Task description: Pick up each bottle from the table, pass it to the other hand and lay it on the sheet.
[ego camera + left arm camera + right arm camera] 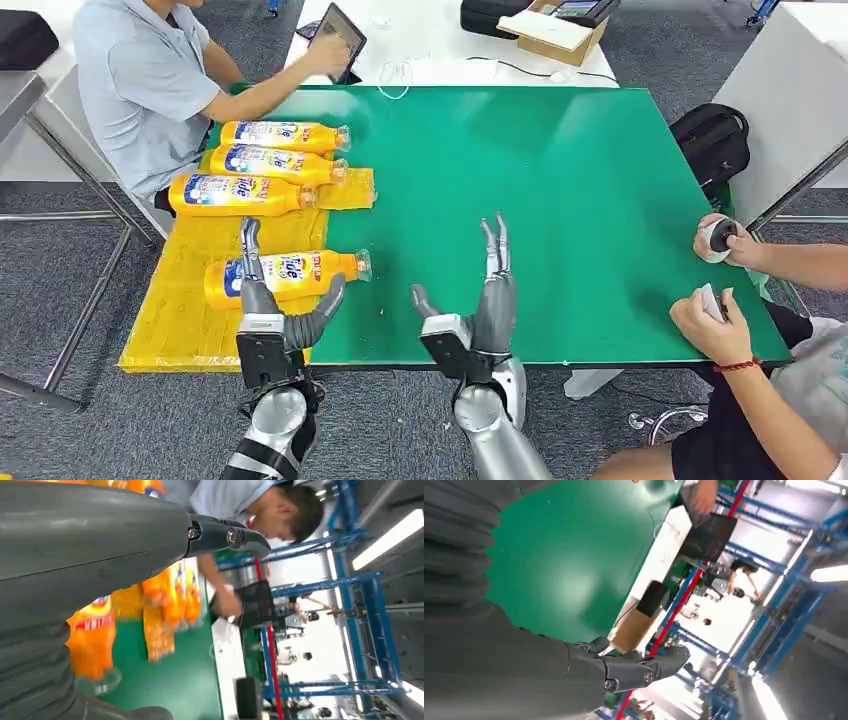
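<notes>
Orange plastic bottle [285, 275] with a blue-and-white label lies on its side, mostly on the yellow sheet [185, 325], its clear cap end overhanging onto the green desk [560, 180]. 3 more orange bottles [265, 165] lie in a row farther along the sheet. The left hand [275, 300] hovers well above the near bottle, fingers spread and apparently not clamped; the right hand [480, 300] hovers empty over bare desk, fingers apart. As I judge it, the round bottle could roll off the sheet's edge if the left hand brushes it in coming down.
</notes>
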